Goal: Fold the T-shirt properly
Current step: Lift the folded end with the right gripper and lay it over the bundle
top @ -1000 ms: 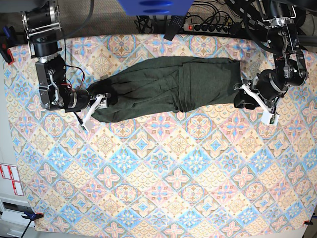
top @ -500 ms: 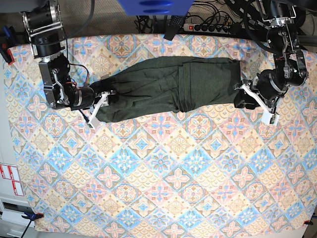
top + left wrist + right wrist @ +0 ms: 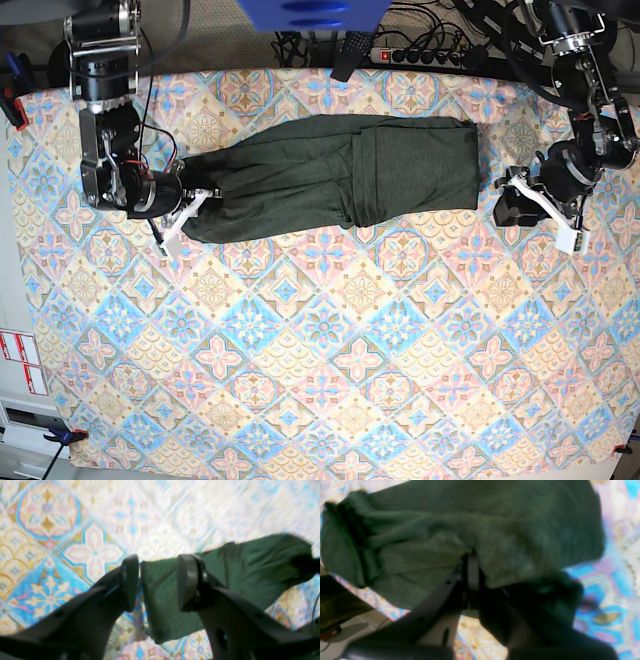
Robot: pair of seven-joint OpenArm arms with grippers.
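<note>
While the right gripper (image 3: 190,197) pinches the T-shirt (image 3: 340,175) near the tabletop's (image 3: 320,400) right edge, the left gripper (image 3: 510,200) stands open beside it; next, grasp that end.

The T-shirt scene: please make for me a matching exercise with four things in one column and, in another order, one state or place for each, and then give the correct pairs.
Things
1. T-shirt
2. left gripper
3. right gripper
4. power strip

States or places
A. jaws apart, at one end of the garment
B. beyond a side edge of the patterned cloth
C. shut on the garment's other end
D. lying stretched out, dark green

Pairs: 1-D, 2-A, 3-C, 4-B
</note>
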